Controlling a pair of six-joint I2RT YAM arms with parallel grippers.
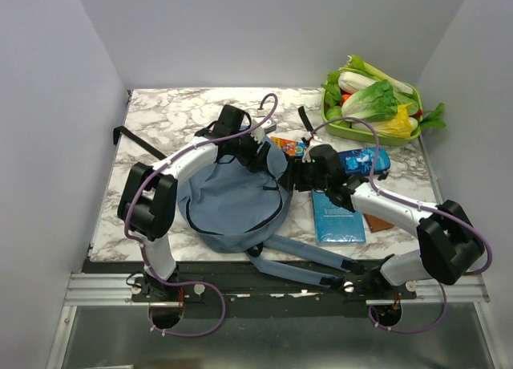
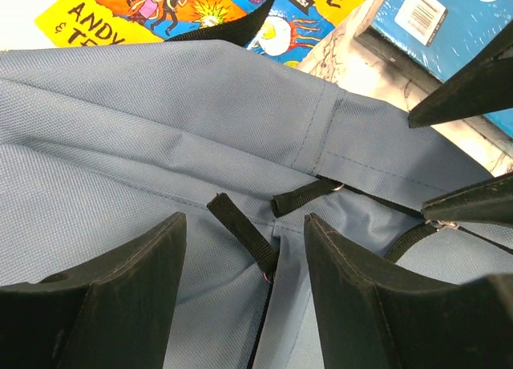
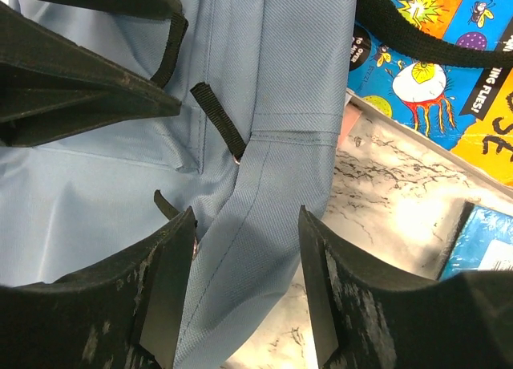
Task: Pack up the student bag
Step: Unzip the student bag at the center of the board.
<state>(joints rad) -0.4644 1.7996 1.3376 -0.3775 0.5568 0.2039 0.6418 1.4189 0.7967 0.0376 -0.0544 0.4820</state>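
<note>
The student bag [image 1: 232, 200] lies flat at the near middle of the marble surface [image 1: 168, 116]. The left tool [image 2: 244, 225] and right tool [image 3: 247, 218] both stand wide over its blue fabric, holding nothing.

Bare marble desk [image 1: 176, 104] lies open from 10 to 12 o'clock of the soft dusty-blue fabric backpack [image 1: 228, 204]. At 1 o'clock the left pincer [image 2: 240, 225] and right pincer [image 3: 244, 216], jaws apart, crowd the bag's rim almost nose to nose. A bright orange comic book [image 1: 287, 146], dark blue pencil case and pale blue flat packet [image 1: 337, 216] fill 1 to 3 o'clock. A green tray of leafy vegetables [image 1: 345, 132] blocks farther out at 2 o'clock. Its blue shoulder straps [image 1: 309, 261] trail across 5 o'clock.
</note>
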